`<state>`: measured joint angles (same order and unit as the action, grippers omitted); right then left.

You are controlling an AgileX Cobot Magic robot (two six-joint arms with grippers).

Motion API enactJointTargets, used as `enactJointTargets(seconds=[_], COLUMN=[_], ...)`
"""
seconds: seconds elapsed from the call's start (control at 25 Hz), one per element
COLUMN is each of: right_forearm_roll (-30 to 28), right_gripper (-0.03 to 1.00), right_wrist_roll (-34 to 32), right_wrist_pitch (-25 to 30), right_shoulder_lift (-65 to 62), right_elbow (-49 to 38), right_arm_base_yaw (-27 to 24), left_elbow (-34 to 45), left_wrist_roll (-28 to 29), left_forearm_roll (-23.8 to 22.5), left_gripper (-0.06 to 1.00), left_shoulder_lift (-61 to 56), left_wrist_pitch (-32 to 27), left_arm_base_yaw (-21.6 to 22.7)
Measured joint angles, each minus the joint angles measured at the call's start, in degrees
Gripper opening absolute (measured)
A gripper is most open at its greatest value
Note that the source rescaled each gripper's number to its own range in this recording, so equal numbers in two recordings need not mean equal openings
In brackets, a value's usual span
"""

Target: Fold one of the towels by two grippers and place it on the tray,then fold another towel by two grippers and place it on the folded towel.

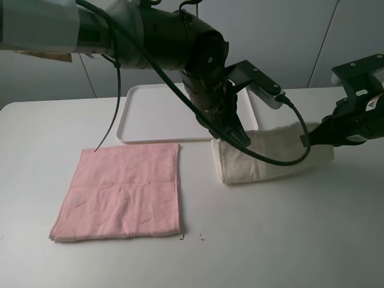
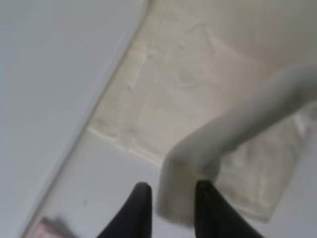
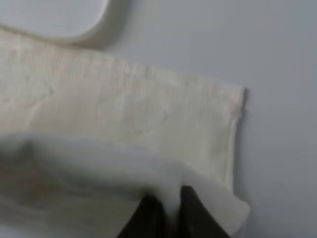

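Exterior high view: the cream towel (image 1: 264, 159) lies doubled over at centre right, just below the tray (image 1: 150, 114) and its lower right corner, with one edge raised. We see the right gripper (image 3: 166, 198) clenched on one corner; the left gripper (image 2: 171, 187) straddles the other, and we cannot tell whether it grips. We judge the raised edge should land flush on the lower layer, corners matched, before either lets go.

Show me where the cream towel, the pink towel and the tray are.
cream towel (image 1: 240, 171), exterior high view, near side of its left end.
pink towel (image 1: 120, 192), exterior high view, middle of its top face.
tray (image 1: 156, 114), exterior high view, bare floor.
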<state>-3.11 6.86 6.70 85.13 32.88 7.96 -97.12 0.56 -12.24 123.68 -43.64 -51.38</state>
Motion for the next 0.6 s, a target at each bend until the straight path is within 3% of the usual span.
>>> enactJointTargets(seconds=[0.08, 0.2, 0.28, 0.44, 0.6], right_forearm_roll=[-0.24, -0.18, 0.49, 0.97, 3.79], right_gripper=[0.3, 0.78, 0.95, 1.0, 1.0], right_wrist_roll=[0.0, 0.0, 0.0, -0.24, -0.84], right_wrist_pitch=[-2.07, -5.34, -7.39, -7.26, -0.82], right_shoulder_lift=[1.75, 2.77, 2.86, 2.86, 2.89], right_elbow=[0.0, 0.0, 0.25, 1.15, 3.35], right_arm_base_yaw=[0.0, 0.0, 0.0, 0.0, -0.6], left_elbow=[0.0, 0.0, 0.0, 0.0, 0.0], left_wrist_roll=[3.43, 6.89, 7.78, 7.72, 2.12], left_forearm_roll=[-2.91, -6.13, -7.33, -8.97, -9.21], left_gripper=[0.49, 0.86, 0.95, 0.92, 0.89], left_shoulder_lift=[0.47, 1.05, 1.05, 1.05, 1.05], left_wrist_pitch=[0.0, -0.44, -0.68, -1.43, -2.4], left_arm_base_yaw=[0.0, 0.0, 0.0, 0.0, 0.0])
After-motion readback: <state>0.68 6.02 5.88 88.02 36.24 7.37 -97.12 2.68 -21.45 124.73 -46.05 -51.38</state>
